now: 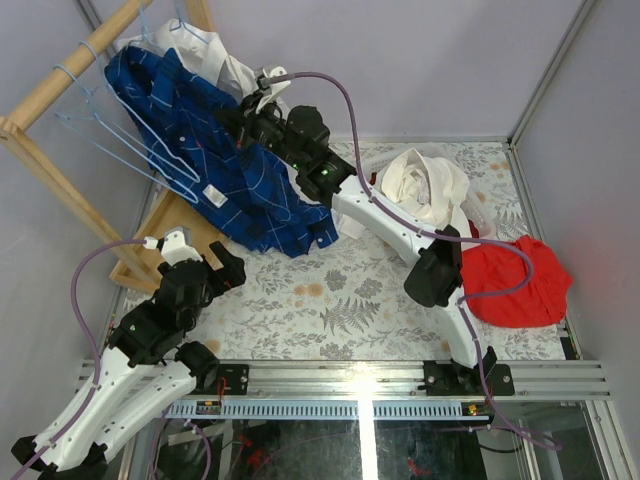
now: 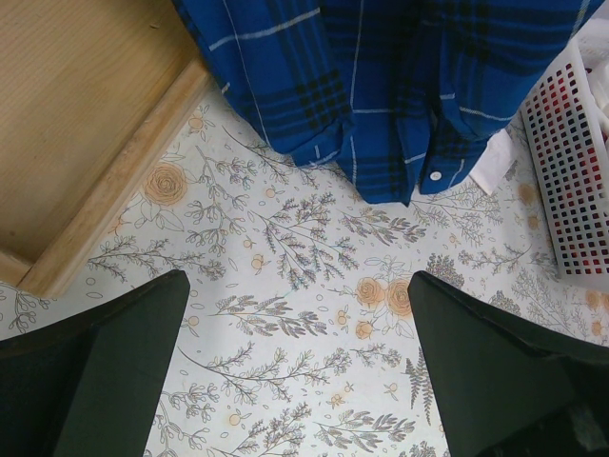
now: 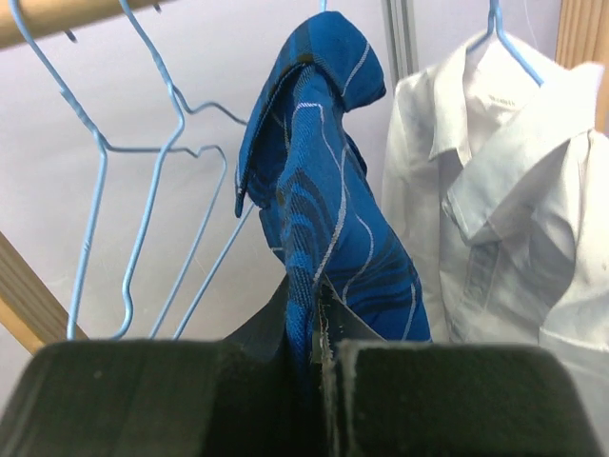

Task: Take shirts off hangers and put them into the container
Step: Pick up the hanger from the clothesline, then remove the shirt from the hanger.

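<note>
Blue checked shirt [image 1: 215, 170], far left corner of your worktop: your right hand [image 3: 319, 352] is clamped on it. Left hand [image 2: 295, 371] gapes wide, empty. One white shirt [image 3: 504, 190] hangs; the basket [image 2: 571, 171] apparently holds another.

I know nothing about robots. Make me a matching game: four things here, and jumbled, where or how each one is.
1 blue checked shirt
2 white shirt beside it
3 red cloth
4 left tool

a open above the table
b on a hanger
c pinched in the right tool
d lying at the table's right edge

Pairs: 1-c, 2-b, 3-d, 4-a
</note>
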